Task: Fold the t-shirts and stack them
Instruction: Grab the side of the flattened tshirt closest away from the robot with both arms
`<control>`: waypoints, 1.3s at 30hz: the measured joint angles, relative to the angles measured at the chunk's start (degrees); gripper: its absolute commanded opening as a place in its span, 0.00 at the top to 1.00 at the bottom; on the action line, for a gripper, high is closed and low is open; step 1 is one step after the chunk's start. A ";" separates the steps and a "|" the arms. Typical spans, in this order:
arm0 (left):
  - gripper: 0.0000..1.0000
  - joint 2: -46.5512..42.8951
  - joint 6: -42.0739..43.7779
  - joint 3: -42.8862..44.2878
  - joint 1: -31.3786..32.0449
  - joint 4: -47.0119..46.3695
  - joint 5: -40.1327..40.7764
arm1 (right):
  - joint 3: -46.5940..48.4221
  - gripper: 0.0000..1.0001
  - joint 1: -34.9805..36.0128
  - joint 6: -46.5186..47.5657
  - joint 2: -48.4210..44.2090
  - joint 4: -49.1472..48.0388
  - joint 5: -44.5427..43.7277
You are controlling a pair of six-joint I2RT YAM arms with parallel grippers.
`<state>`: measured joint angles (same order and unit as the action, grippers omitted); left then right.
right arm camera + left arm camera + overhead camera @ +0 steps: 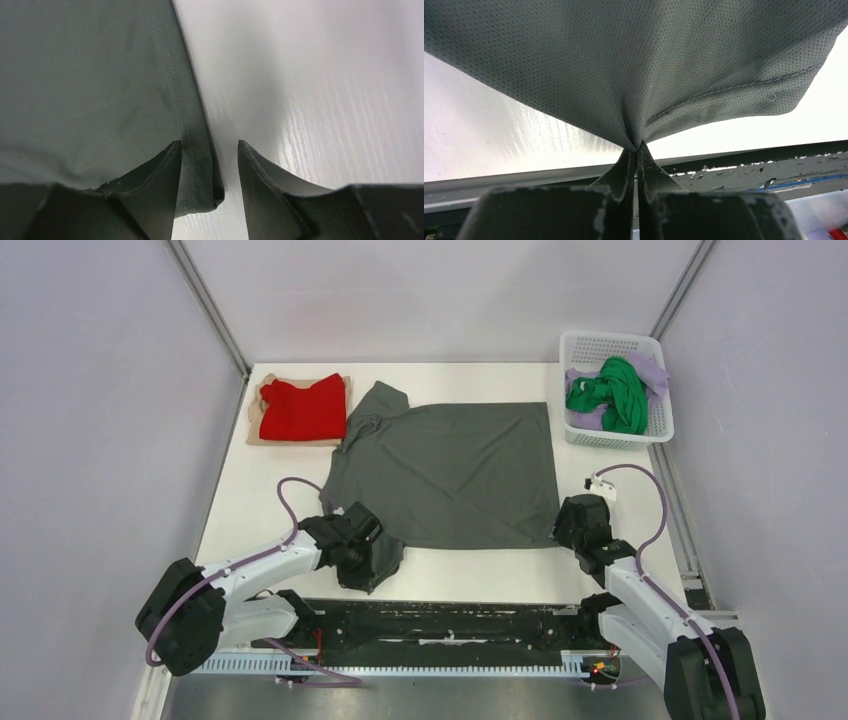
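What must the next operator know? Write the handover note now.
Left gripper: shut on the near-left corner of the dark grey t-shirt, cloth bunched at the fingertips.
Right gripper: open, straddling the same shirt's near-right hem corner.
Done: red t-shirt folded at far left, lying on a tan cloth.
To do: fold the grey one and stack it. The green t-shirt and lavender t-shirt lie crumpled in the white basket.

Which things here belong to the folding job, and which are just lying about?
Job:
dark grey t-shirt, pinched by the left gripper, with the right gripper open at its corner
folded red t-shirt
green t-shirt
lavender t-shirt

Lying about:
white mesh basket holding those last two
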<state>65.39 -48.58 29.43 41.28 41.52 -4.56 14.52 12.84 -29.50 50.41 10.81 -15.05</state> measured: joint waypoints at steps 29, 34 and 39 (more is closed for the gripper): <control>0.98 -3.04 -0.04 -0.26 0.00 1.46 -0.09 | 2.89 0.74 0.07 0.17 -2.08 11.21 7.32; 0.98 -3.32 -0.04 -0.26 0.00 1.53 -0.39 | 2.75 1.00 0.07 0.04 -1.86 11.19 8.63; 0.98 -5.16 -0.74 -0.26 0.11 2.97 -1.64 | 2.71 1.00 0.07 0.42 -2.91 13.09 8.31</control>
<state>60.23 -49.32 29.17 41.39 44.49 -6.20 17.23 12.91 -29.08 47.51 23.90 -6.74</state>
